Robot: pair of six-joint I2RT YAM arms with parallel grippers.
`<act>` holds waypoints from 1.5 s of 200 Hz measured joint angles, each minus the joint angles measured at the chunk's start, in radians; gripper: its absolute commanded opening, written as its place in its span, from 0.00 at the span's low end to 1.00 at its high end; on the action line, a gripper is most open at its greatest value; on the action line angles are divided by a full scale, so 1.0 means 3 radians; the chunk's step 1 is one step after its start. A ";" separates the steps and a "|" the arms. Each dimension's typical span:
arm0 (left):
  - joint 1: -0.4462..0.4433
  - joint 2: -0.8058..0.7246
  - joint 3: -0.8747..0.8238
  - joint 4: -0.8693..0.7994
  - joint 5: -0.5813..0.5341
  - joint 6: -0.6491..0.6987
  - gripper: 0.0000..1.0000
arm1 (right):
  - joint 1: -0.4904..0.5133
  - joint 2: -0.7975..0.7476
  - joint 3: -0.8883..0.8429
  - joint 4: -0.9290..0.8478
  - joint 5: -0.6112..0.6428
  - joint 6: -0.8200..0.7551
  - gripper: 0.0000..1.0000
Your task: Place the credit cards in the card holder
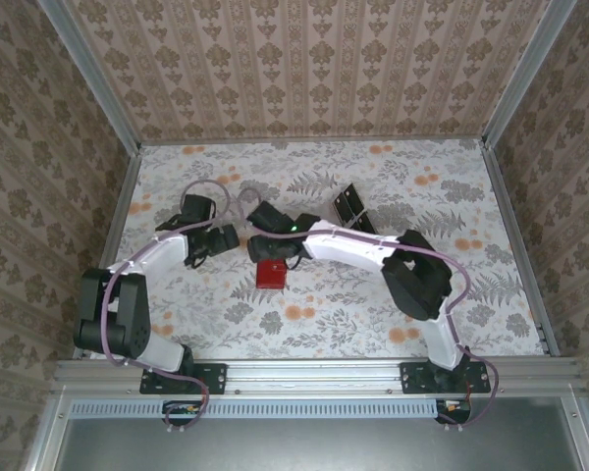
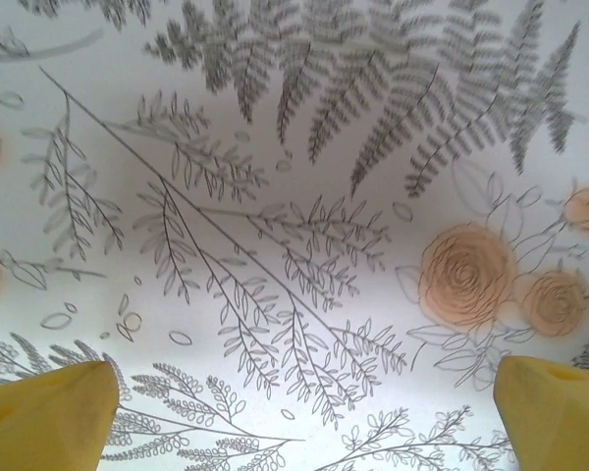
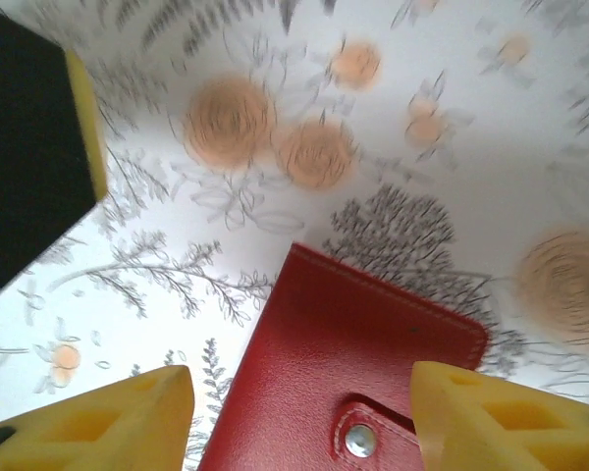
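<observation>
The card holder (image 1: 271, 274) is a small red wallet lying shut on the flowered table cloth, its snap tab (image 3: 359, 441) fastened. My right gripper (image 1: 272, 251) hovers just behind and over it. In the right wrist view the card holder (image 3: 344, 343) lies below the open right gripper (image 3: 299, 424), whose yellow fingertips (image 3: 108, 422) stand apart on either side. My left gripper (image 1: 219, 238) is a little to the left of it, and the left gripper (image 2: 304, 422) is open over bare cloth with nothing between its fingers. The credit cards are out of view.
A clear tray with dark rectangles (image 1: 351, 208) lies behind the right arm. One black finger with a yellow pad (image 3: 39, 147) of the left gripper stands close at the upper left of the right wrist view. Patterned walls enclose the table (image 1: 452, 294).
</observation>
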 measured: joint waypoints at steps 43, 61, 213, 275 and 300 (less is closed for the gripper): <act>0.0088 -0.0193 0.0046 -0.0055 0.0023 0.0149 1.00 | -0.0440 -0.1010 -0.0437 0.0071 -0.0048 -0.0075 0.91; 0.0106 -0.0342 0.0052 -0.0085 0.0020 0.0248 1.00 | -0.0713 -0.1439 -0.0699 0.0099 -0.0039 -0.0116 1.00; 0.0561 -0.0703 -0.1139 0.2356 -0.0500 0.1570 1.00 | -0.2752 -0.2815 -0.2499 0.0500 0.0468 -0.0418 1.00; 0.0629 0.0015 -0.1484 0.3600 -0.0481 0.1734 1.00 | -0.2842 -0.2720 -0.2897 0.1094 0.0525 -0.0711 1.00; 0.0650 0.0215 -0.1544 0.3915 -0.0385 0.1784 1.00 | -0.2859 -0.2675 -0.3134 0.1460 0.0568 -0.0863 1.00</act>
